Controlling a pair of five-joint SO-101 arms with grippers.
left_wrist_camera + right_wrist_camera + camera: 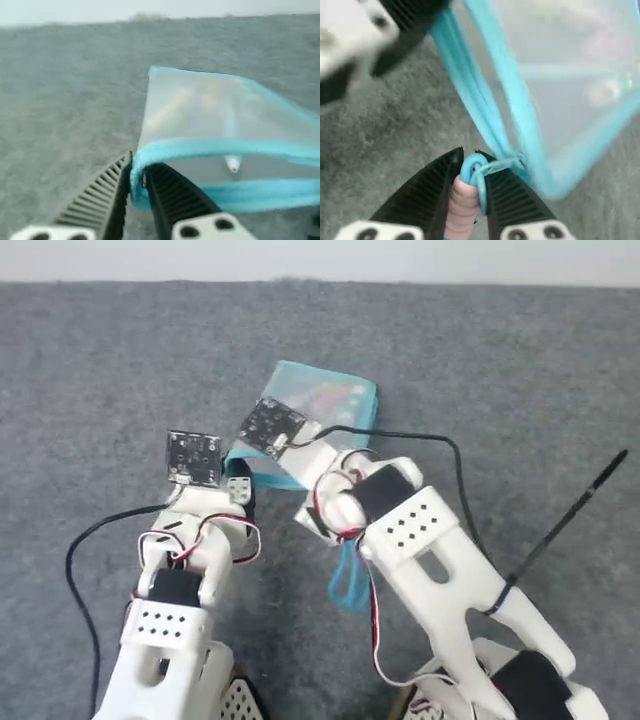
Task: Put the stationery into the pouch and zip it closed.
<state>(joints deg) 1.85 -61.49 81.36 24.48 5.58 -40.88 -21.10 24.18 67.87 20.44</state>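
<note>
On the grey table [100, 360] the pouch [335, 395] lies between my arms, with stationery [232, 162] inside. My left tool [137, 167] is clenched on its blue corner edge, probably to anchor it. My right tool [468, 157] pinches the zip loop [472, 167], ready for pulling.

One pouch [325, 395] (blue-edged); one left gripper [137, 165], one right gripper [469, 157].

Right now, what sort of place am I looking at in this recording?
Probably a tabletop robot test bench: grey carpet-like table cover, two white plastic robot arms holding a translucent blue-edged zip pouch, bare pale wall behind.
</note>
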